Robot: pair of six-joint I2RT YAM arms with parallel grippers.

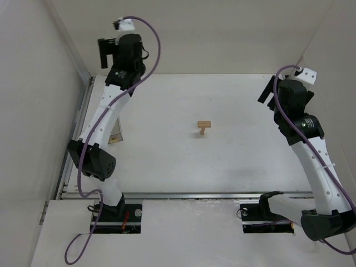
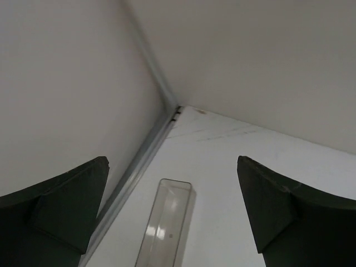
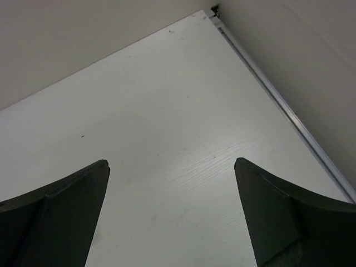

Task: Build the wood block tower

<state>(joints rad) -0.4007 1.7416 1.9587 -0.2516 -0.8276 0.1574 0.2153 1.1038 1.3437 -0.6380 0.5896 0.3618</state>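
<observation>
Lab robot cell: white walls (image 1: 33,111) boxing a table (image 1: 167,167).

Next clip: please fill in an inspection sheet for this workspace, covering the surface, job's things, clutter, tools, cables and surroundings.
Surface: white table, flat, with a few faint marks in the wrist views.
Job's things: wood block tower stands mid-table as a small T, one block across an upright one, apart from both arms.
Clutter: clear plastic container lies beside the left edge; contents cannot be told.
Tools: left tool and right tool are both open, raised and holding nothing.
Cables: purple cable loops along each arm, clear of the tower.
Surroundings: white walls on three sides; metal rail along the left edge.
</observation>
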